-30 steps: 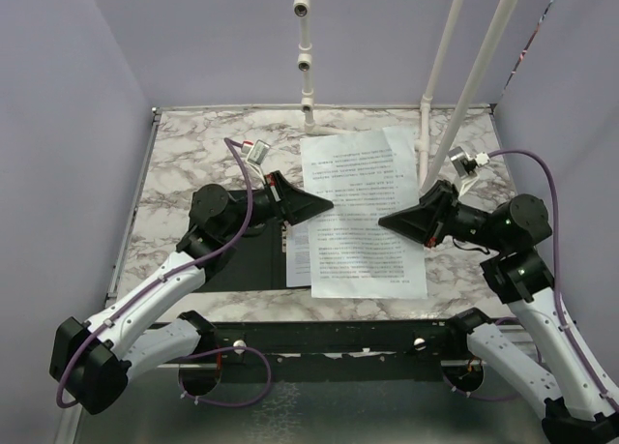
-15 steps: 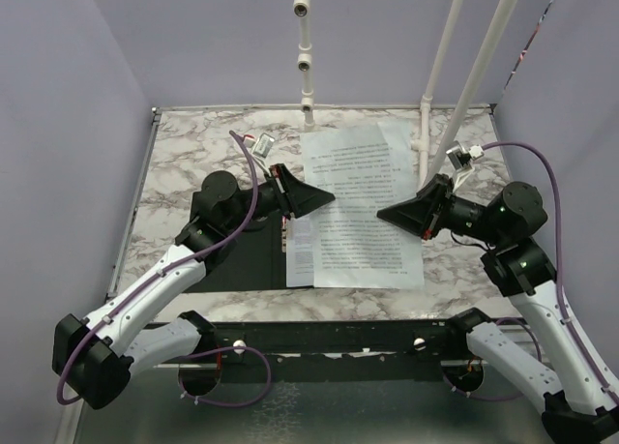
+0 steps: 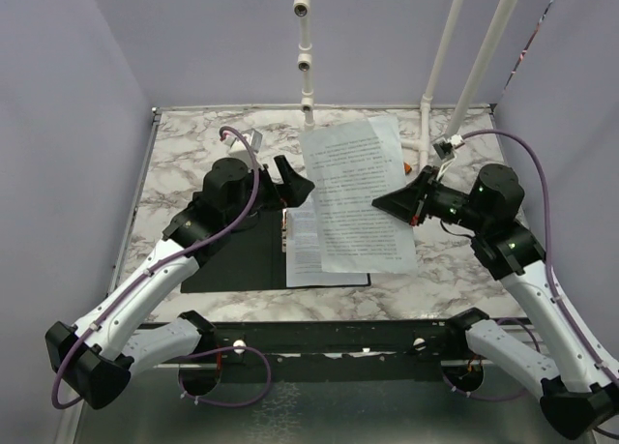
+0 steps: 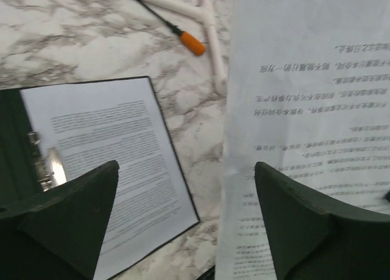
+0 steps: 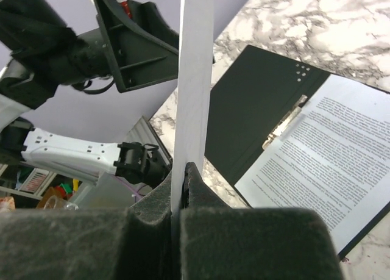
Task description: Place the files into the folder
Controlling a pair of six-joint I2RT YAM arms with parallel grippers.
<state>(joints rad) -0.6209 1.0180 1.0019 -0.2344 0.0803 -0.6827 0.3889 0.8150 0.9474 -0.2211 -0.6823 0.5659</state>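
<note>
Nearest the arm bases, toward the lower left of the top view, the folder (image 3: 232, 260) lies open and flat on the marbled desk (image 3: 184, 154), black inside up. Its metal spine clip (image 5: 284, 122) runs down the middle, and a filed sheet (image 3: 311, 255) already rests on the right half. Above and to the right of it, the lifted sheet (image 3: 358, 188) hangs in the air at the centre of the frame, tilted and gently bowed. It looks light and limp, likely to sag, flutter or crease, and smooth enough to slip from a weak pinch. A hold at one edge alone leaves the far side floppy, so a second hold on the opposite long edge would probably steady it. The right gripper (image 3: 379, 203) has its fingers clamped on the sheet's right edge, and its wrist view shows the paper edge-on, squeezed between them. That arm reaches in from the right, elbow raised and forearm pointing left. The left gripper (image 3: 297, 180) faces it from the other side with its fingers spread wide and empty, just short of the sheet's left edge, and its forearm angles up from the lower left.
</note>
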